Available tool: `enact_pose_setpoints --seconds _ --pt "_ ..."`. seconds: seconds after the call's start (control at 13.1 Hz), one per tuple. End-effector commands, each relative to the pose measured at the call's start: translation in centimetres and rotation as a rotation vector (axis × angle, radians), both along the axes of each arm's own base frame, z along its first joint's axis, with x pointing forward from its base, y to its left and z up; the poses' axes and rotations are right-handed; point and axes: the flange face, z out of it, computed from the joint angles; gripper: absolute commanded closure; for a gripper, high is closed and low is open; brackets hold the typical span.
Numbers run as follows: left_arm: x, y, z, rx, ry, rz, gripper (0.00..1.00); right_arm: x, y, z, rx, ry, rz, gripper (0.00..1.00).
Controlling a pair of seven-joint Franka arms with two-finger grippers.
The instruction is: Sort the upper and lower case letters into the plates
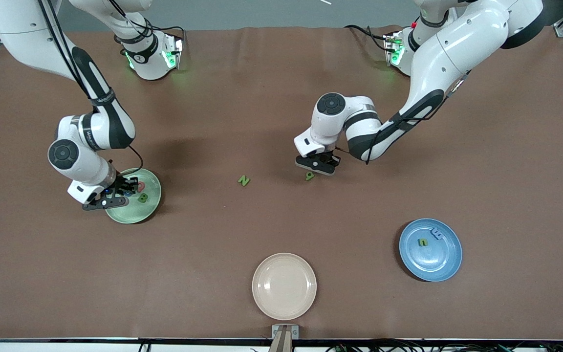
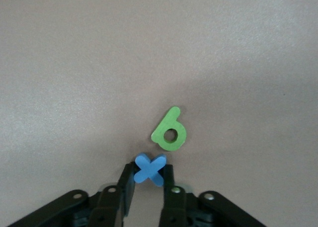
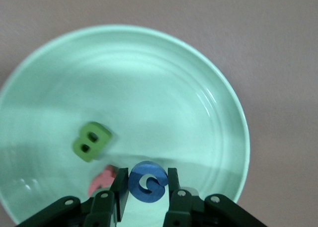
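I am working over the brown table (image 1: 281, 98), and it is giving me plenty of bare room around the three plates. The mint plate (image 1: 137, 215) is sitting toward the right arm's end, the blue plate (image 1: 440, 266) toward the left arm's end and nearer the camera, with the cream plate (image 1: 284, 286) between them at the camera edge. The right gripper (image 3: 145, 187) is hanging over the mint plate, pinching the blue G (image 3: 147, 181) between its fingers, with the green B (image 3: 91, 140) and the pink-red Q (image 3: 102, 183) lying in the plate below. The left gripper (image 2: 148, 180) is down at mid-table, pressed together on the blue x (image 2: 149, 169), with the green looped letter (image 2: 170, 130) lying just beside it. I am worried that lifting the x could nudge that looped letter, since they are almost touching. The G could land on the Q or bounce toward the rim if dropped carelessly. The green N (image 1: 244, 180) is lying alone on the table; the green n (image 1: 423, 242) and blue m (image 1: 437, 234) are in the blue plate.
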Motion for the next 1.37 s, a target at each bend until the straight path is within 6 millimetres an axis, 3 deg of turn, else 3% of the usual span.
enact_pose_setpoints --seconds 0.0,0.08,0.23,0.46,0.61,0.76,0.99,1.07,1.14,1.29 --pt "1.6 0.0 0.8 -0.001 -0.04 0.016 0.99 -1.1 -0.1 0.5 0.002 -0.008 0.019 0.44" --pt "2.5 0.7 1.2 -0.002 -0.047 0.036 1.0 -1.0 -0.1 0.6 0.002 -0.008 0.017 0.02" --pt "5.5 3.7 2.8 -0.002 -0.079 0.102 0.99 -0.6 0.6 1.1 0.004 -0.016 0.007 0.0" --pt "11.5 10.5 6.2 -0.027 -0.132 0.203 0.99 0.9 5.6 2.8 0.087 -0.023 -0.14 0.0" --pt "15.7 16.4 7.9 -0.02 -0.166 0.194 0.99 1.6 11.2 4.3 0.092 -0.026 -0.242 0.0" --pt "18.9 20.4 9.1 -0.01 -0.196 0.159 0.99 1.4 18.2 5.4 0.102 -0.055 -0.349 0.0" --pt "21.6 26.9 9.1 0.009 -0.201 0.135 0.95 0.9 27.4 4.4 0.122 -0.064 -0.486 0.0" --pt "22.2 28.9 8.8 0.018 -0.199 0.13 0.85 0.7 30.1 3.7 0.127 -0.063 -0.518 0.0" --pt "22.3 30.1 8.4 0.026 -0.193 0.123 0.63 0.2 32.7 3.0 0.127 -0.064 -0.534 0.0" --pt "22.5 31.2 8.4 0.028 -0.192 0.139 0.05 -1.4 36.8 2.0 0.132 -0.062 -0.492 0.0"
